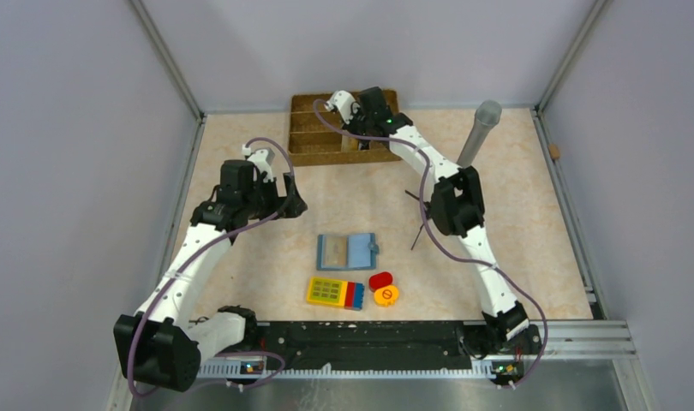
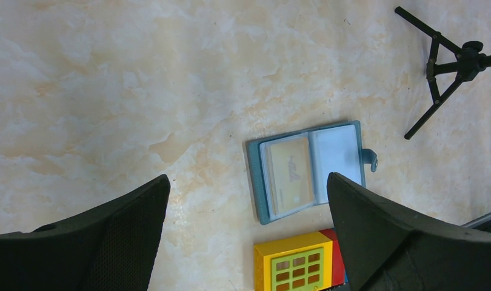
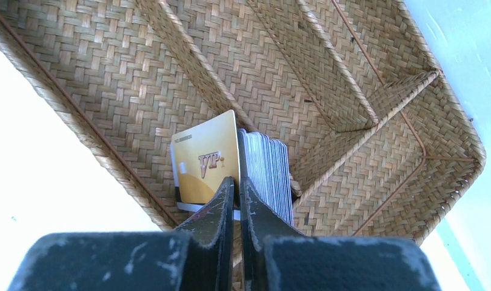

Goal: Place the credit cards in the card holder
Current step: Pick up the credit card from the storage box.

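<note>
**Credit cards [image 3: 264, 170].** A stack stands on edge in one compartment of the wicker tray [image 3: 364, 73], directly ahead of the right pincer [image 3: 237, 189]. The gold VIP card [image 3: 205, 160] is the outermost of the stack, on the left of the pincer's fingertips as the wrist camera sees them. The right pincer's jaws are drawn together, and the gold card's near edge runs into the slit between them. On that evidence the pincer is clamped on this card, which is not yet lifted out of the compartment.

**Card holder [image 1: 347, 251].** It lies open and flat on the table [image 1: 266, 274], well apart from the right pincer, toward the arm bases. It sits below and just ahead of the left pincer [image 2: 248, 179], whose jaws stand wide apart and hold nothing. One tan-yellow card [image 2: 290, 173] is seated in the holder's left pocket. The right pocket looks empty.

**Status.** One card is stowed.

Steps left, as judged from the scene:
1. Lift the gripped card clear of the tray.
2. Carry it to the holder.
3. Slide it into a free pocket.
4. Repeat for the rest of the stack.

The task is judged to be in its early part.

**Nearby.** A yellow keypad block [image 1: 335, 293] lies just beside the holder, on its base-ward side. It is not a card.
</note>
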